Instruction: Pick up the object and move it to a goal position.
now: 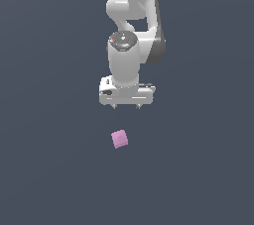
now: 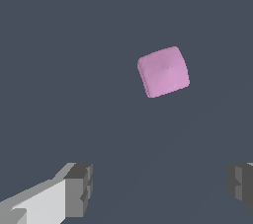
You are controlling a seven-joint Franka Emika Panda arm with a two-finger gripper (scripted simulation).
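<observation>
Exterior view: arm reaches down, hand [image 1: 126,105] pointing at the tabletop [image 1: 49,169], fingers [image 2: 79,188] spread wide, holding nothing. Cube [image 1: 119,139] (pink, turned askew) lies below the hand, apart from it, bare tabletop all round.

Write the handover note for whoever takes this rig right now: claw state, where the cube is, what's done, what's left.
Claw: open and empty, fingers spread wide, pointing down at the surface.
Pink cube: lying on the dark surface, apart from the claw and not between the fingers; in the exterior view it lies below the claw and slightly toward that view's left. Its edges sit turned at an angle to the claw in the wrist view.
Done: nothing yet on the cube; no grasp, no contact.
Left: line the claw up over the cube, probably turning it to match the faces, descend, close, lift, and carry it to the goal. No goal marker shows in either view.
</observation>
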